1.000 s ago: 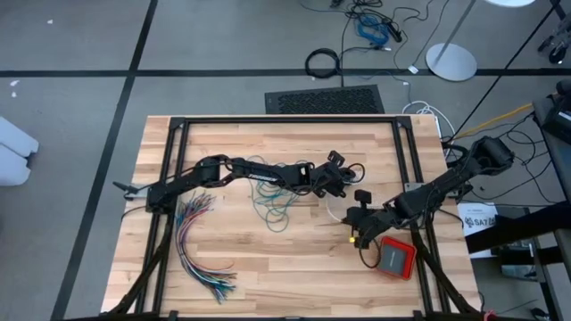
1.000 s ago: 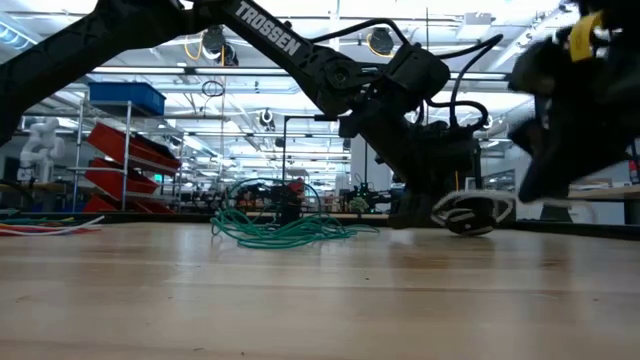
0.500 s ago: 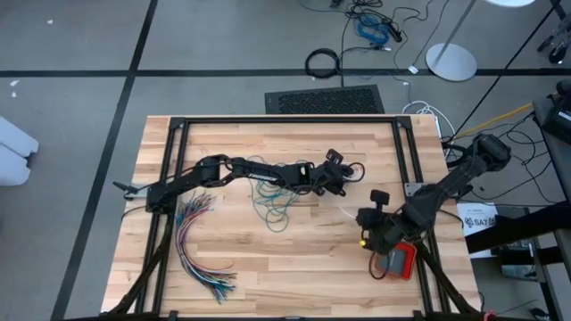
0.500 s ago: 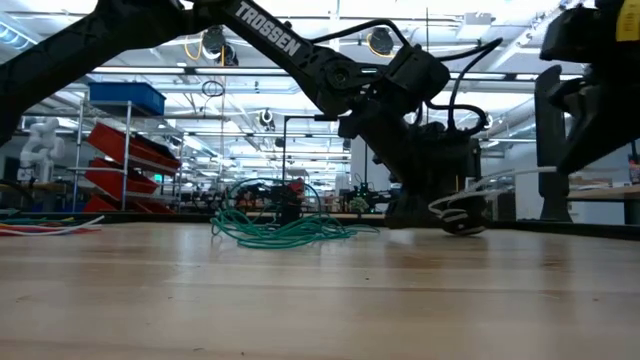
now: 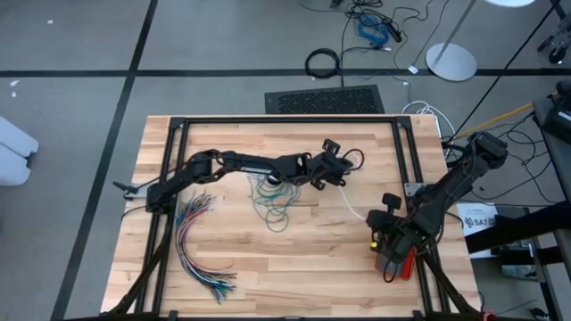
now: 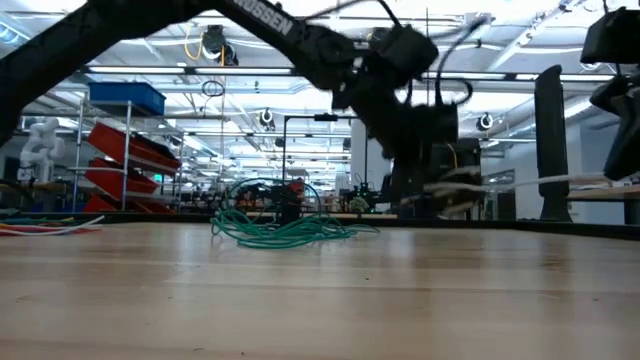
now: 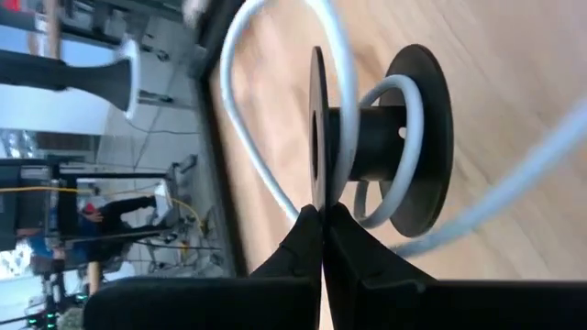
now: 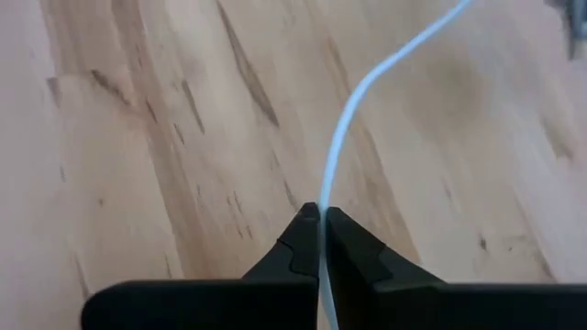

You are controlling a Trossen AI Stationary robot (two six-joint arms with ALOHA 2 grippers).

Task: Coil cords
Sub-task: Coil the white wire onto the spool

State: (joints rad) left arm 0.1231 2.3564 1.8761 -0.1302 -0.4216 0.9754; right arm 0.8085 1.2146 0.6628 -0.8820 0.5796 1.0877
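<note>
A black spool (image 7: 381, 137) with a white cord (image 7: 404, 110) wound on its hub hangs above the table's middle, my left gripper (image 7: 321, 215) shut on it. In the high view the spool (image 5: 337, 169) sits at that arm's tip. The white cord (image 5: 355, 205) runs from it to my right gripper (image 8: 319, 218), which is shut on the cord near the table's right side (image 5: 375, 223). The teal-green cord (image 5: 272, 201) lies in a loose heap on the table (image 6: 280, 228), touched by neither gripper. My left gripper pinches the rim of one spool flange (image 7: 316, 197) between its two fingertips, edge-on. The spool is lifted clear of the table (image 6: 440, 188), its axle steeply tilted. My right gripper pinches the single white cord (image 8: 323, 197) between its fingertips, coming slantwise from above. The cord leads away from the fingers toward the spool, off the table (image 6: 570, 182).
A fanned bundle of many-coloured wires (image 5: 198, 250) lies at the near left. A red flat device (image 5: 399, 260) sits at the near right, under my right arm. A black frame (image 5: 285, 120) borders the wooden table.
My left gripper has risen and moved a little toward the far edge, lifting the spool off the table. My right gripper has moved toward the table's right edge and turned, drawing the white cord out longer between the two grippers.
</note>
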